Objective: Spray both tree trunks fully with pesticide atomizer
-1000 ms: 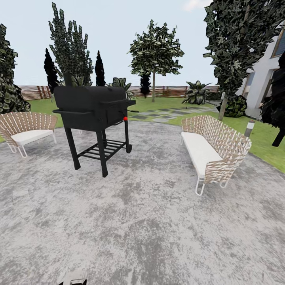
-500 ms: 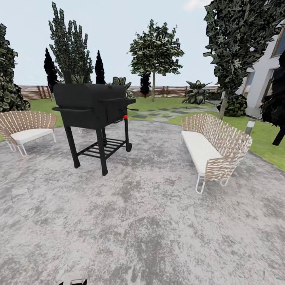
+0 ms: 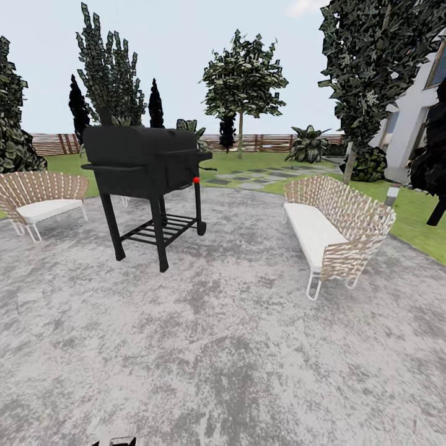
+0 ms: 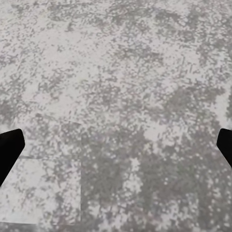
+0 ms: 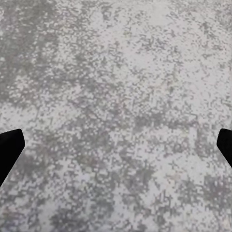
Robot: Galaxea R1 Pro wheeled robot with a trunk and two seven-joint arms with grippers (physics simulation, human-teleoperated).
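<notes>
- While both wrist views look down on mottled grey stone paving (image 4: 116, 96), the left gripper (image 4: 116, 145) stands spread wide with nothing between its black fingertips (image 4: 9, 147).
- The right gripper (image 5: 116, 145) is likewise wide apart and empty over the paving.
- In the head view a black barrel grill on a wheeled stand (image 3: 145, 179) stands between two woven wicker benches with white cushions (image 3: 334, 232).
- Beyond lie green lawn with grey stepping slabs (image 3: 248, 179) and a brown slatted fence (image 3: 52, 144).
- A leafy tree with a thin pale trunk (image 3: 243, 87) stands far off; possibly not a task tree.

Open paving (image 3: 235, 347) ahead; grill (image 3: 145, 167) left; sofa (image 3: 331, 232) right.
</notes>
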